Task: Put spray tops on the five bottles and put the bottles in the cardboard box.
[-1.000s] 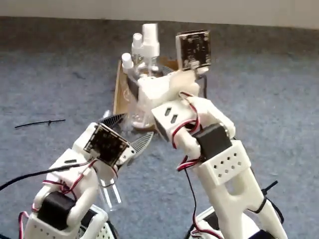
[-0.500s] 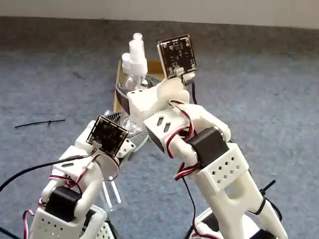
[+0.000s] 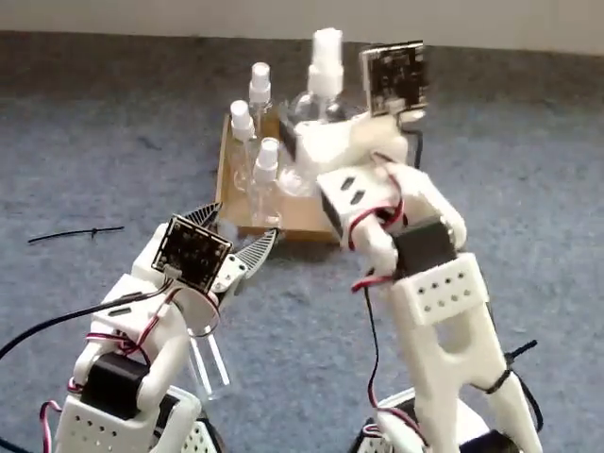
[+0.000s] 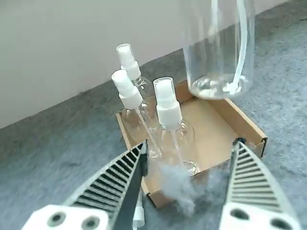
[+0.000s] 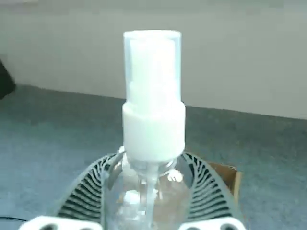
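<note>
A grey-blue, carpet-like cover spreads across the desk (image 3: 528,189), darkening to a shadowed band along its far edge. Behind it rises a plain pale wall (image 3: 142,14). A thin black cable tie (image 3: 75,233) lies on the cover.

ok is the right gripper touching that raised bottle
Touching. The right wrist view shows the right gripper closed round the bottle, pressing on both its sides.

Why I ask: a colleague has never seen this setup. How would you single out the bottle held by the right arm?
Find the cardboard box on the grey carpet; three spray bottles stand in it. The held bottle hangs over the box in the right end effector. Unlike those neighbours, it is up off the box floor, not standing on it.
</note>
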